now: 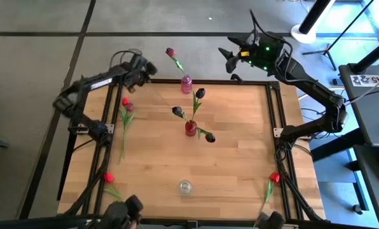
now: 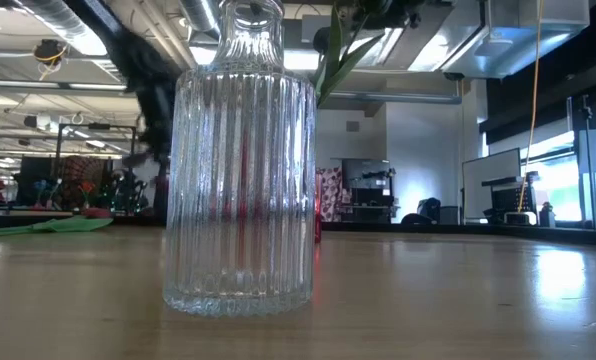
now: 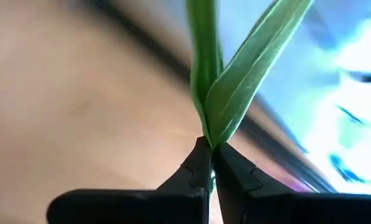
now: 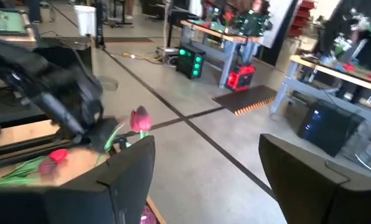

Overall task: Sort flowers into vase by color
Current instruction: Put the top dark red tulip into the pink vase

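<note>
My left gripper (image 1: 154,67) (image 3: 211,152) is raised over the table's far left and is shut on a magenta tulip (image 1: 170,52) (image 4: 140,118). Another tulip stands slanting in the pink vase (image 1: 186,83). My right gripper (image 1: 231,60) (image 4: 207,168) hangs open beyond the far edge and touches nothing. The red vase (image 1: 191,128) at mid-table holds three dark tulips (image 1: 200,93). The ribbed clear vase (image 1: 185,186) (image 2: 240,170) stands near the near edge. A red and a darker tulip (image 1: 126,105) lie flat at the left. My left gripper pinches the magenta tulip's green stem (image 3: 209,127) between its two fingertips, just where a long leaf (image 3: 248,68) branches off. Stem and leaf run on past the fingertips, roughly in line with the fingers. The head is held in the air, clear of the table.
One red tulip (image 1: 108,178) lies at the near left corner and another (image 1: 275,177) at the near right. A black frame rail (image 1: 272,114) borders the wooden table. Bare wood lies between the red vase and the clear vase.
</note>
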Tool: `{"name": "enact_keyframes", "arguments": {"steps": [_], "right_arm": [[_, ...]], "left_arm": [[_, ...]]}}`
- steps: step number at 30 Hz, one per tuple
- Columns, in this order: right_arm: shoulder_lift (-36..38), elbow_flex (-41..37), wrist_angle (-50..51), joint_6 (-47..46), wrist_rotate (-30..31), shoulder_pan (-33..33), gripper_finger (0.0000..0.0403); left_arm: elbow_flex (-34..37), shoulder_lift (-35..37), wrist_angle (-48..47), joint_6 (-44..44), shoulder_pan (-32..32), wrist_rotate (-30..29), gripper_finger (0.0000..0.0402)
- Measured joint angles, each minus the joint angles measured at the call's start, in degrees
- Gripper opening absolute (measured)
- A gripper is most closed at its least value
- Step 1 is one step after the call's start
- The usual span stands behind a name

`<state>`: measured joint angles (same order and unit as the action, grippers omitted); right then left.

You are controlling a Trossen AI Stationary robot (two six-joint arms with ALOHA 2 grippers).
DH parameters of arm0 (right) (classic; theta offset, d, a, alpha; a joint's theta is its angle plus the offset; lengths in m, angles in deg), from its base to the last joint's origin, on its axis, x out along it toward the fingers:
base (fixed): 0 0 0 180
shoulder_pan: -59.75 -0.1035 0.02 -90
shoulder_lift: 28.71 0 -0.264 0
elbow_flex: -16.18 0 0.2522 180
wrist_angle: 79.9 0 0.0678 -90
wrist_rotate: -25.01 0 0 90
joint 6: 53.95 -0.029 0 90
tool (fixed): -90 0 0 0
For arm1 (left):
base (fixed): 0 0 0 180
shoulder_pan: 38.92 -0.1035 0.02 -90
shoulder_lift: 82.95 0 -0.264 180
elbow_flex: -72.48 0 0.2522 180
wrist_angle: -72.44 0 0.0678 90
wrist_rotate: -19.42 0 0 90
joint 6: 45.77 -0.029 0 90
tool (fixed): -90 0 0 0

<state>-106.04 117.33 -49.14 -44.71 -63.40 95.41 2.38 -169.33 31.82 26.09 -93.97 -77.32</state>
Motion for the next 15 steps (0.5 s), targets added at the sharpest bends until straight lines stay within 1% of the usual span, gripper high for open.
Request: {"name": "enact_keyframes", "arguments": {"steps": [4, 6, 9, 12, 13, 15], "right_arm": [[0.3, 0.0, -0.1, 0.9, -4.4, 0.0, 0.0285], [0.3, 0.0, 0.0, 0.9, -8.1, 0.0, 0.0285], [0.3, 0.0, -0.5, -0.2, -15.1, -0.1, 0.0285], [0.2, 0.0, -2.9, -4.9, -21.2, -0.3, 0.0285], [-0.1, 0.0, -4.7, -7.2, -22.5, -1.0, 0.0285], [-0.7, 0.0, -8.2, -10.7, -22.8, -2.2, 0.0285]], "left_arm": [[-0.1, 11.4, 6.2, -14.0, 6.4, -7.3, 0.0006], [-0.1, 16.7, 9.8, -23.7, 9.8, -10.9, 0.0006], [-0.2, 23.7, 16.1, -36.7, 15.5, -11.2, 0.0006], [-0.2, 27.9, 22.2, -43.5, 20.3, -11.1, 0.0006], [-0.2, 28.9, 24.8, -45.7, 21.5, -11.2, 0.0006], [-0.2, 29.8, 30.7, -51.4, 23.7, -10.0, 0.0006]]}}
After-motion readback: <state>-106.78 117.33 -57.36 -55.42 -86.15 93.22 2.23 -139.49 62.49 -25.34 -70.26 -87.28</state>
